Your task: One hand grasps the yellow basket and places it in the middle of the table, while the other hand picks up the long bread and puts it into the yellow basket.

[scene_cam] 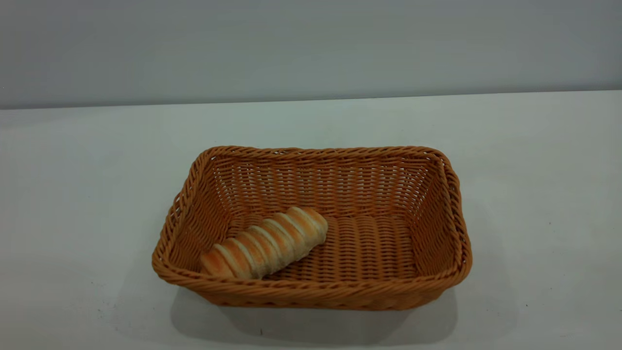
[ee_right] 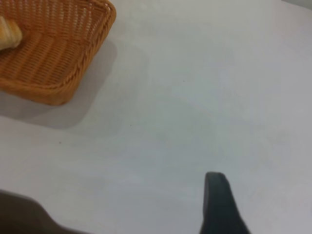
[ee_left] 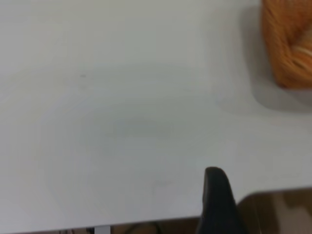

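Observation:
The yellow basket (scene_cam: pixel 311 291) stands on the white table (scene_cam: pixel 73 194) near its middle, long side toward the exterior camera. The long bread (scene_cam: pixel 266 243) lies inside it, slanted across the floor at the basket's left end. Neither gripper shows in the exterior view. In the left wrist view, a dark part of my left gripper (ee_left: pixel 217 200) hangs over the table's edge, well away from the basket's corner (ee_left: pixel 287 44). In the right wrist view, a dark part of my right gripper (ee_right: pixel 219 202) is over bare table, far from the basket (ee_right: pixel 53 53) and the bread's end (ee_right: pixel 7 34).
A plain grey wall (scene_cam: pixel 311 48) rises behind the table. A table edge with a brown floor (ee_left: pixel 273 214) beyond it shows in the left wrist view. A few small dark specks dot the tabletop.

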Robot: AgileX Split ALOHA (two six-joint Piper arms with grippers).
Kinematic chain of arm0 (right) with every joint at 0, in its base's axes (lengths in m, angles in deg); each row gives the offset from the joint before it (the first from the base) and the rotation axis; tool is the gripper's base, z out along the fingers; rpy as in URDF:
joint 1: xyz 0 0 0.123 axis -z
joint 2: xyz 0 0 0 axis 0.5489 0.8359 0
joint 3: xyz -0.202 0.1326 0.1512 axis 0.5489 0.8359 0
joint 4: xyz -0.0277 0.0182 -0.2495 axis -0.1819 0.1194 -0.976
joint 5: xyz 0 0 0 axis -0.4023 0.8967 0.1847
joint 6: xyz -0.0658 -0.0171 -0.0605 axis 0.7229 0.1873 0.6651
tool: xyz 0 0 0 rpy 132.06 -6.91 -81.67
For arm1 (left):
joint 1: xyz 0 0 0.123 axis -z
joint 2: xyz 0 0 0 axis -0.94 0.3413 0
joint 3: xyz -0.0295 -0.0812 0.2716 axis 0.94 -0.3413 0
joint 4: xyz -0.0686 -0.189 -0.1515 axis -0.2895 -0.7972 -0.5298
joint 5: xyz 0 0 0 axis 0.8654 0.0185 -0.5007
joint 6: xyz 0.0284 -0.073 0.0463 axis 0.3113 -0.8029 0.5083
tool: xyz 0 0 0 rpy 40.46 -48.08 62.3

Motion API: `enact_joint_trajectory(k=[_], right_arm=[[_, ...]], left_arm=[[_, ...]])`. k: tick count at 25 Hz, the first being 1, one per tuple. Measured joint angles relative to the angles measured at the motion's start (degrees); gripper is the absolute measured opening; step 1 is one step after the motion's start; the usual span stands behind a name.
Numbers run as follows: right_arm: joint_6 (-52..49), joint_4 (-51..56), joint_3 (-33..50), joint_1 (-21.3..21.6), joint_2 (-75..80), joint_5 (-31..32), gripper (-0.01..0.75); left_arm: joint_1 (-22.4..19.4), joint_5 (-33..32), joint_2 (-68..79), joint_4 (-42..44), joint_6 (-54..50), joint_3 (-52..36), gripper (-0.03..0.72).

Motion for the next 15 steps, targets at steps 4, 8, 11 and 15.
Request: enact_joint_trajectory(k=[4, 8, 11, 15], right_arm=[[0.00, 0.00, 0.00, 0.06, -0.07, 0.00, 0.486], [0.00, 0.00, 0.00, 0.06, -0.21, 0.00, 0.486], [0.00, 0.00, 0.00, 0.11, -0.23, 0.00, 0.486], [0.00, 0.00, 0.00, 0.11, -0.23, 0.00, 0.486]], left_arm=[[-4.04, -0.05, -3.03, 0.00, 0.00, 0.00, 0.513], [-5.52, -0.05, -3.33, 0.00, 0.00, 0.00, 0.513], [-5.51, -0.05, -3.33, 0.00, 0.00, 0.00, 0.513], [-5.51, -0.05, -3.33, 0.00, 0.00, 0.00, 0.513]])
